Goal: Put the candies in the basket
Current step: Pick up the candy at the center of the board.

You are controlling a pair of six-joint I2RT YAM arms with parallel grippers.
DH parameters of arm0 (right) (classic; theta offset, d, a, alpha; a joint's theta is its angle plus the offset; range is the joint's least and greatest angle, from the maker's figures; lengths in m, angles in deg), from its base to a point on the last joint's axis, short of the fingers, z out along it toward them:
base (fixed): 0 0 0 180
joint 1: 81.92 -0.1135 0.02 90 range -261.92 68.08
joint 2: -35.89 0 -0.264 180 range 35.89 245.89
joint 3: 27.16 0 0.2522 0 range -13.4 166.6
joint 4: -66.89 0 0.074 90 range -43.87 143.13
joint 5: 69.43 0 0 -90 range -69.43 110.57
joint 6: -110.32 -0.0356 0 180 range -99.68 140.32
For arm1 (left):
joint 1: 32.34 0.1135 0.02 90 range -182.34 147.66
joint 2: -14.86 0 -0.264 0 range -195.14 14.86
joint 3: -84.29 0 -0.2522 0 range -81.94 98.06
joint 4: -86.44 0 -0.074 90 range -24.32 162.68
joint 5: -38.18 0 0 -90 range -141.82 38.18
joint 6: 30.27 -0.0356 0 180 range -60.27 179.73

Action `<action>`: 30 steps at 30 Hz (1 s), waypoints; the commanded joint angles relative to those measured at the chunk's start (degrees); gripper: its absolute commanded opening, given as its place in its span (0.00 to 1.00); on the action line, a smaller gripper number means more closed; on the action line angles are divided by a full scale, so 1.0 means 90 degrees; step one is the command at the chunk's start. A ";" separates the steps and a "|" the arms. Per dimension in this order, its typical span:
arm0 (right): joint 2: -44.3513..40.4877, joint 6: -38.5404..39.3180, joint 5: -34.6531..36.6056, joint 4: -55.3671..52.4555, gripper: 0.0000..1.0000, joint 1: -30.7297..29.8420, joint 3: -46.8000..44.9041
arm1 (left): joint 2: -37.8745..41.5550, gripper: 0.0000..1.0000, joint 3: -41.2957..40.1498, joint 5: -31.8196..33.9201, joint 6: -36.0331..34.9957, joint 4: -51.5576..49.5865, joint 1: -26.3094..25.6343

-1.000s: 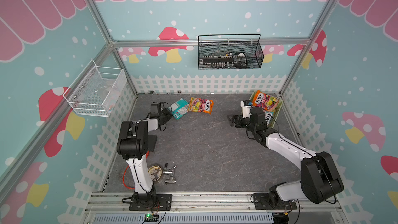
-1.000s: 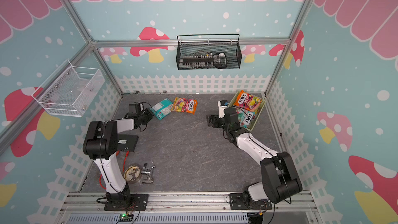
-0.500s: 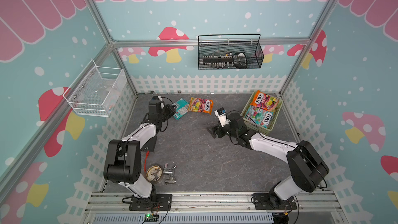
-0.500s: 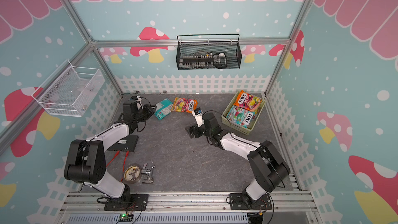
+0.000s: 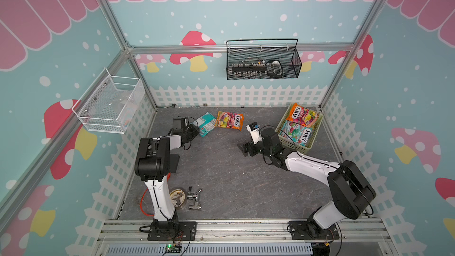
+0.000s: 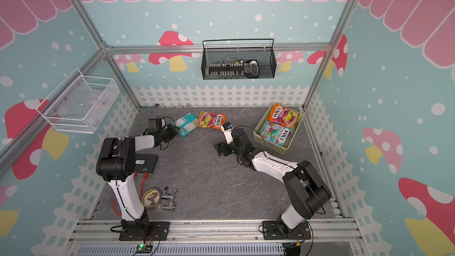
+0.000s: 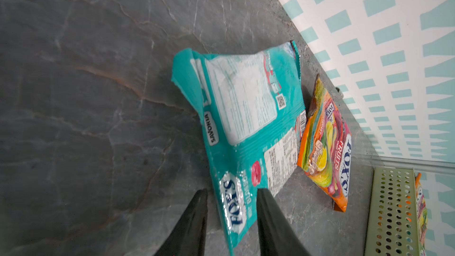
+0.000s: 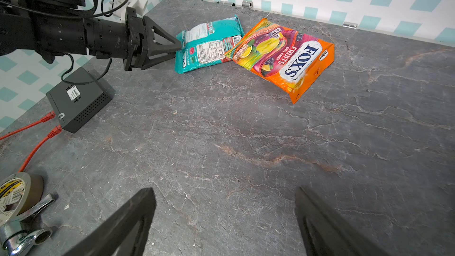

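L gripper [image 7: 232, 190] fingers apart, straddling a corner of the teal FOX'S bag [image 7: 246, 119] (label side up) on the table [image 8: 221, 131]. The orange FOX'S bag [image 7: 325, 144] touches it. R gripper [image 8: 224, 217] fingers spread wide over bare table. Two more bags [image 5: 301, 115] lie in the pale-green basket [image 6: 270, 145], back right.

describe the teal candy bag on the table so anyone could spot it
Look at the grey table by the back picket fence. Two bags lie there: beside the orange bag, the teal bag, alone showing its white label back.
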 commanded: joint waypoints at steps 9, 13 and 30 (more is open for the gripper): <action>0.0287 0.0056 0.0065 0.0080 0.94 0.0002 0.0440 | -0.0904 0.22 0.0797 0.0241 -0.0033 0.0040 0.0085; 0.0444 0.0139 0.0030 0.0210 0.93 0.0000 0.0417 | -0.0690 0.00 0.0574 -0.0077 0.0153 0.0356 0.0087; 0.1166 0.1022 0.0561 0.0143 0.93 -0.1191 0.1162 | 0.2736 0.00 -0.1340 -0.0679 0.1372 -0.0596 -0.1238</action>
